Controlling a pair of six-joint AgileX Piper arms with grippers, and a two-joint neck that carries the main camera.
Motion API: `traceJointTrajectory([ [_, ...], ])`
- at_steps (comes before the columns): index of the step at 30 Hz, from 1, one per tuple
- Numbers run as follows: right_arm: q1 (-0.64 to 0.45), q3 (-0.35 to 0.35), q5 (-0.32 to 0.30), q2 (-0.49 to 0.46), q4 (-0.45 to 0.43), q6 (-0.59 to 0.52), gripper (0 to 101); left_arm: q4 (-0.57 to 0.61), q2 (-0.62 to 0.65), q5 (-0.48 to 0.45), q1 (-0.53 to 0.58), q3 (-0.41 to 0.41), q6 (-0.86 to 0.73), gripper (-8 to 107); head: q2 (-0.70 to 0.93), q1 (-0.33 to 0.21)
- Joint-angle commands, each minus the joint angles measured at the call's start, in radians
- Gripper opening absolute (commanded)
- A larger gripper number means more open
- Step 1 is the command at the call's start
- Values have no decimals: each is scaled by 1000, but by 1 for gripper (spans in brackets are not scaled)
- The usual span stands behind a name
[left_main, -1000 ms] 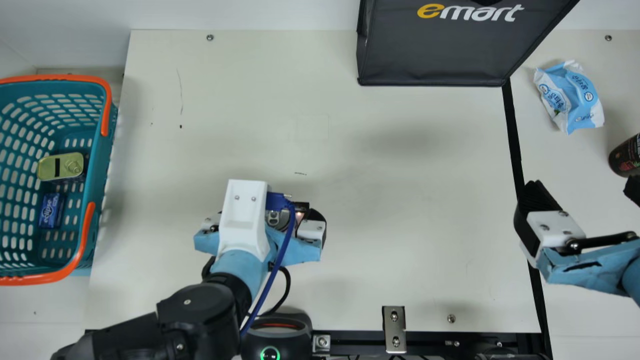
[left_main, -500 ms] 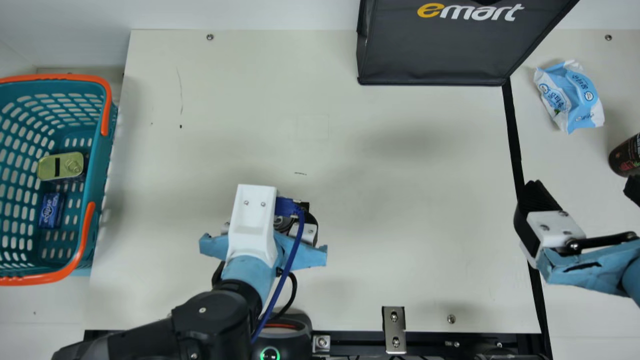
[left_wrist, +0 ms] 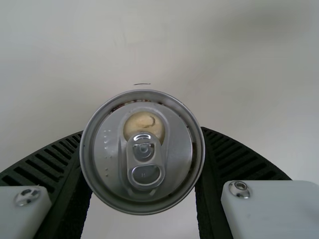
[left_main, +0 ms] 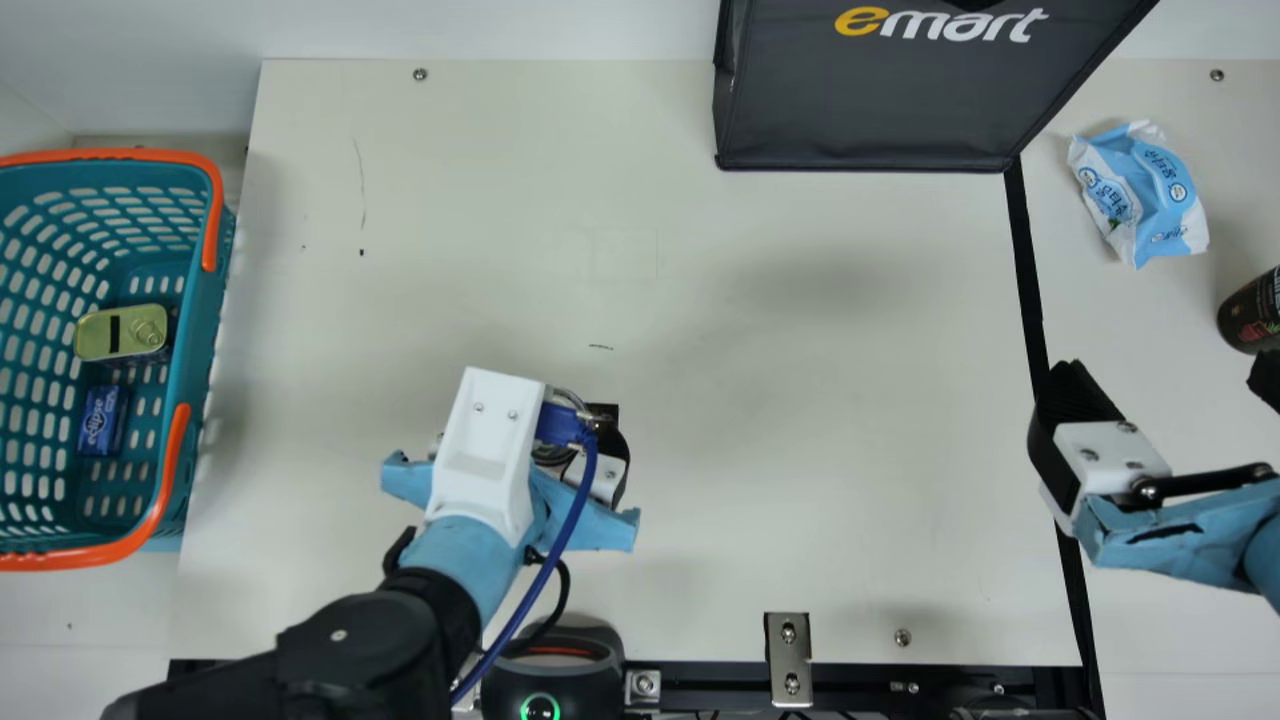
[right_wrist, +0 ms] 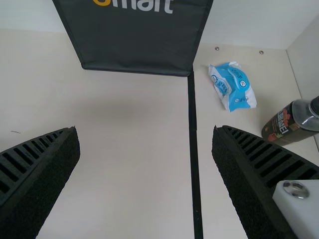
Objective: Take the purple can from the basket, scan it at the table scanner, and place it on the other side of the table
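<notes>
In the main view my left gripper (left_main: 612, 455) is above the table's near middle, largely hidden beneath its white wrist camera housing. The left wrist view has the silver top of a can (left_wrist: 142, 154) squeezed between the ribbed fingers of my left gripper (left_wrist: 142, 169); the can's side is hidden, so its colour cannot be told. Close behind the gripper, at the table's near edge, stands the black scanner (left_main: 545, 680) with a green ring light. My right gripper (left_main: 1170, 385) is at the right, over the black strip, and the right wrist view has the same gripper (right_wrist: 147, 144) open and empty.
The teal basket (left_main: 205, 360) at the far left holds a yellow-green tin (left_main: 122, 333) and a blue pack (left_main: 101, 420). A black bag (left_main: 870, 100) stands at the back. A blue-white packet (left_main: 1140, 195) and a dark bottle (left_main: 1252, 312) are at the right.
My left gripper first shifted right and toward the near edge, then slightly back left, with its wrist turning a little. The can's rim still shows beside the camera housing. The right arm kept still.
</notes>
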State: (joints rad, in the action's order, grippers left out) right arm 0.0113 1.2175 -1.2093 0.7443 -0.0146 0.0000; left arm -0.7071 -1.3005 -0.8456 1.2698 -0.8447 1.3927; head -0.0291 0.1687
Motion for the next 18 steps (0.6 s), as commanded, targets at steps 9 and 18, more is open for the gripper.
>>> traceJointTrajectory([
  [9,0,0,0,0,0,0,95,147,123,168,-121,85,-384,-8,2,-30],
  [18,0,0,0,0,0,0,95,382,193,268,-190,134,-783,-8,2,-30],
])
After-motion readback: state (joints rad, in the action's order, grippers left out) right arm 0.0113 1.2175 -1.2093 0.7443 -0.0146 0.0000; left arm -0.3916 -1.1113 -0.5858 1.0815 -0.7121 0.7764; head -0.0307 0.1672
